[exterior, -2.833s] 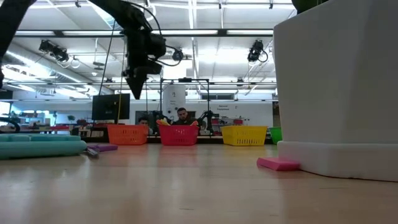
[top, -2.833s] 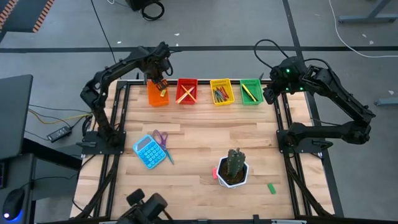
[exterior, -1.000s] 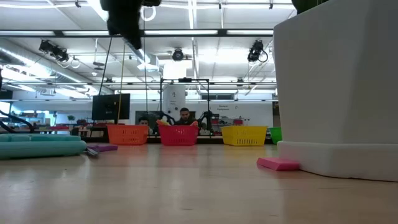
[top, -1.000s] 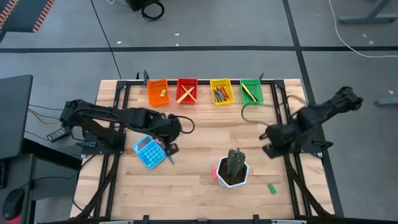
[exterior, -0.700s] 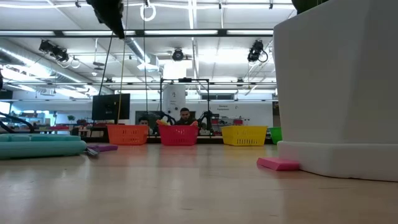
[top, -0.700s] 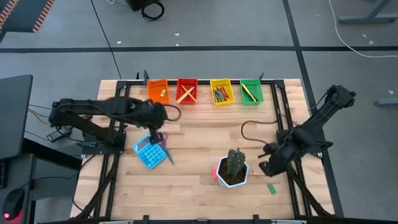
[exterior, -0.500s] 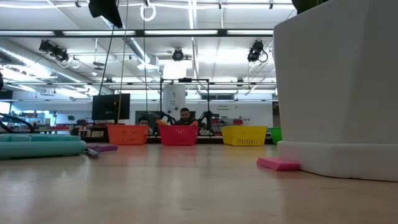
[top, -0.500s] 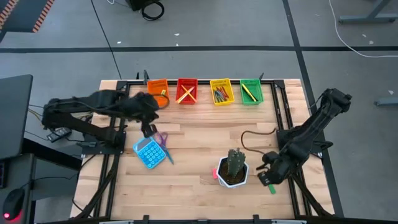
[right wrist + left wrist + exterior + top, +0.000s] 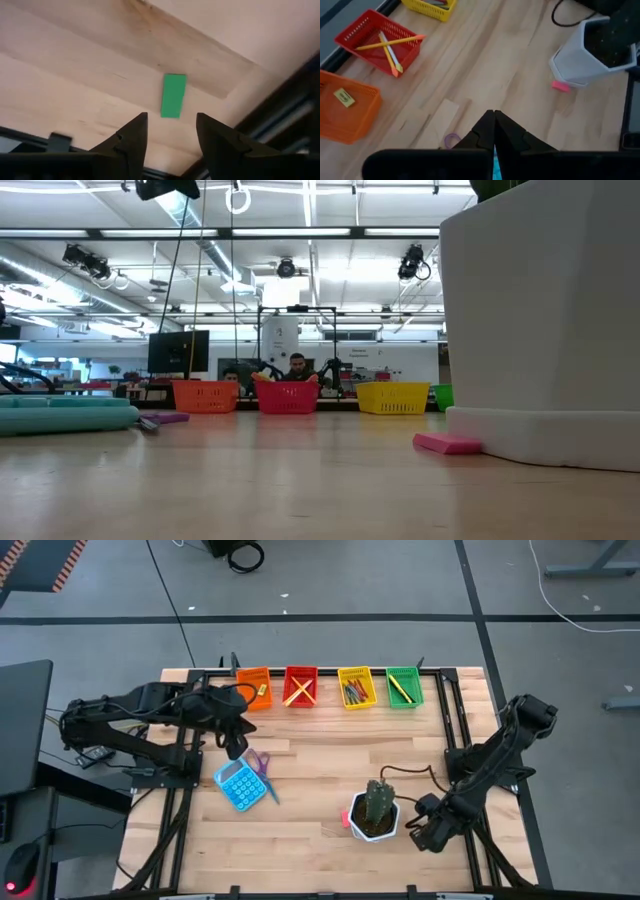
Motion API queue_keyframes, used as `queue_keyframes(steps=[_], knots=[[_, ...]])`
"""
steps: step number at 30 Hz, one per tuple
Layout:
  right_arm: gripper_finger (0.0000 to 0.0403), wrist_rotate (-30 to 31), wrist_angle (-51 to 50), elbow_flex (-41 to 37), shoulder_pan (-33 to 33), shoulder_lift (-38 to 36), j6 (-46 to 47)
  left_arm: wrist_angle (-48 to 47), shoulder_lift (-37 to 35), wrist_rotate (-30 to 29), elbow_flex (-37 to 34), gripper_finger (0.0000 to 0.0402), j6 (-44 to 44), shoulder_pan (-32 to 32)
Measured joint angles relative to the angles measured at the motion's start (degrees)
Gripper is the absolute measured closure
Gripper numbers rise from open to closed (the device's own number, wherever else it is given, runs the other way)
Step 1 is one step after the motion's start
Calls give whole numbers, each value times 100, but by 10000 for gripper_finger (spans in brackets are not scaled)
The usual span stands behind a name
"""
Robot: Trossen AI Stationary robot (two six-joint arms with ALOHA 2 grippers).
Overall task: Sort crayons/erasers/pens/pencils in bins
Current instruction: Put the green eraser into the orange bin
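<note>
Four bins stand in a row at the far edge: orange (image 9: 254, 690) with a yellow-green eraser, red (image 9: 300, 687) with pencils, yellow (image 9: 356, 688) with crayons, green (image 9: 403, 687) with pens. A green eraser (image 9: 173, 95) lies flat on the wood near the table's right near corner. My right gripper (image 9: 170, 132) hangs open just above it, a finger on either side, not touching; the arm hides the eraser in the high view (image 9: 425, 833). A pink eraser (image 9: 448, 443) lies beside the white pot. My left gripper (image 9: 235, 743) is shut and empty above the scissors.
A white cactus pot (image 9: 375, 817) stands just left of my right gripper. A blue calculator (image 9: 236, 785) and purple-handled scissors (image 9: 260, 765) lie at the table's left. The metal frame rail (image 9: 470, 840) runs close to the green eraser on the right.
My right gripper has swung toward the table's near edge, past the pot, and is still moving over the green eraser. My left gripper has drawn back toward the table's near edge from the orange bin and risen to the top of the low view.
</note>
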Motion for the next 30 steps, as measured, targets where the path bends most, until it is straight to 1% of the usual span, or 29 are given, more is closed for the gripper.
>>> queue_keyframes(steps=[2,5,9,14,17,23,30], knots=[[225,74,387,-273,127,-17,173,57,3,-39,0,384,-185,17],[224,218,1003,-767,365,-89,693,94,3,-62,0,378,-418,57],[226,509,1468,-1181,632,-169,1169,66,3,-66,0,383,-648,114],[226,930,1421,-1208,837,-184,1192,-35,3,-66,0,391,-802,118],[226,1098,1363,-1210,870,-150,1194,-38,3,-66,0,388,-1098,118],[226,1092,1390,-1212,868,17,1147,-34,5,-69,0,378,-1623,82],[226,956,1410,-951,850,25,1166,-31,5,-67,0,388,-1657,63]])
